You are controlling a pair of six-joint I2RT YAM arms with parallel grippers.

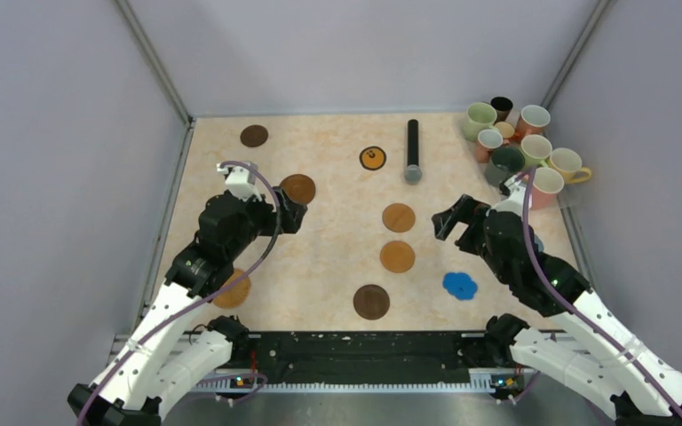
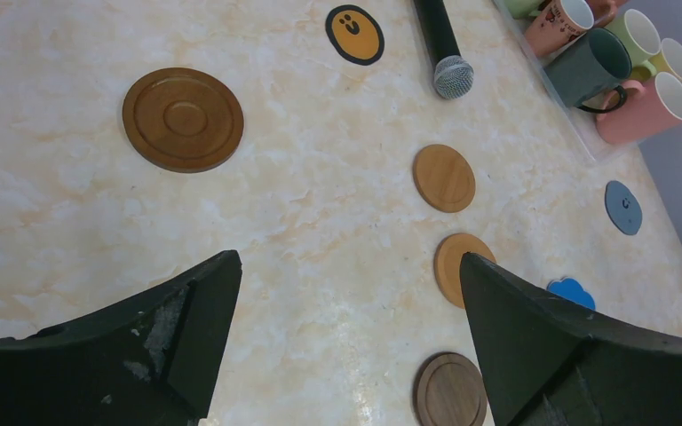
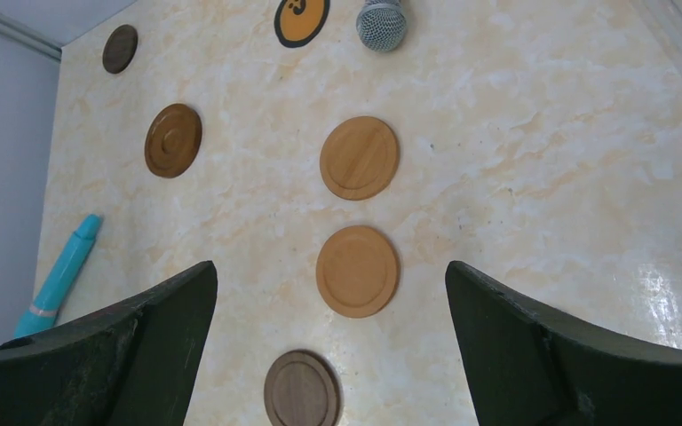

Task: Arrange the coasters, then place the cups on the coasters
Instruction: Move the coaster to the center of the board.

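Observation:
Several coasters lie flat and scattered on the marble table: a dark brown one [image 1: 254, 136], a brown one [image 1: 298, 188], a black-and-orange one [image 1: 372, 158], a tan one [image 1: 399, 217], an orange one [image 1: 397, 256], another dark brown one [image 1: 371, 302] and a blue flower-shaped one [image 1: 460, 285]. A grey-blue coaster [image 2: 623, 208] shows in the left wrist view. The cups [image 1: 517, 142] stand bunched at the far right corner. My left gripper [image 2: 348, 258] hangs open above bare table near the brown coaster. My right gripper [image 3: 329, 266] is open, the orange coaster [image 3: 357, 271] to its left.
A long black cylinder with a grey tip [image 1: 413, 151] lies beside the black-and-orange coaster. A teal pen [image 3: 58, 275] rests near the left wall. One more tan coaster [image 1: 233, 291] lies partly under the left arm. Grey walls close in the table.

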